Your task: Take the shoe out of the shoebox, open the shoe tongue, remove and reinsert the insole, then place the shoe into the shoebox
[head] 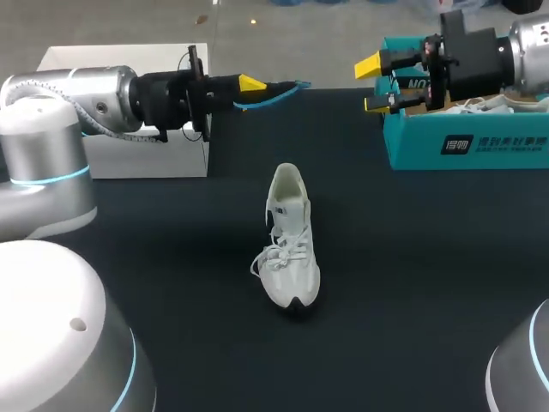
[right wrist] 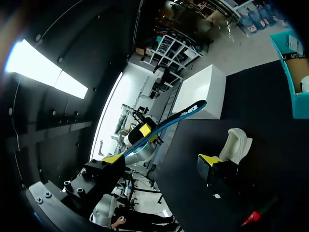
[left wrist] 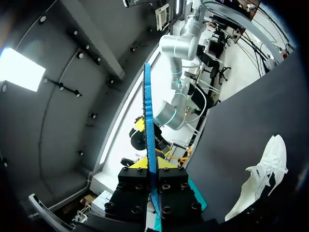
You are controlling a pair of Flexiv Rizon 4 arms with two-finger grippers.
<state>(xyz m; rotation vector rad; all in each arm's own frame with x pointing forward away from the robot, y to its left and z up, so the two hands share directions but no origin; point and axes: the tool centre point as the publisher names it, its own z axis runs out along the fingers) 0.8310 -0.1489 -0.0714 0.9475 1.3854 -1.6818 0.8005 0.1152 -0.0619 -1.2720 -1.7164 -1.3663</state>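
Standing at the far right of the worktop [head: 412, 283], the teal shoebox [head: 467, 146] holds something white, partly hidden by the right gripper [head: 377, 81], its fingers spread and empty. The white shoe [head: 290, 240] stands upright mid-worktop, apart from both grippers. The left gripper [head: 253, 84] clenches a blue insole [head: 281, 92] in the air near a white box [head: 129, 154].

My left arm [head: 77, 94] comes in from the left and lies level above the surface, wrist straight, its pincer [head: 253, 84] pointing toward the right. The yellow tips are pressed together on the edge of a thin blue insole [head: 283, 93], which the left wrist view shows clamped between the fingers [left wrist: 140, 163]. My right arm [head: 523, 43] enters from the far right, held level. Its pincer [head: 375, 84] faces left with the fingers spread wide and nothing between them.
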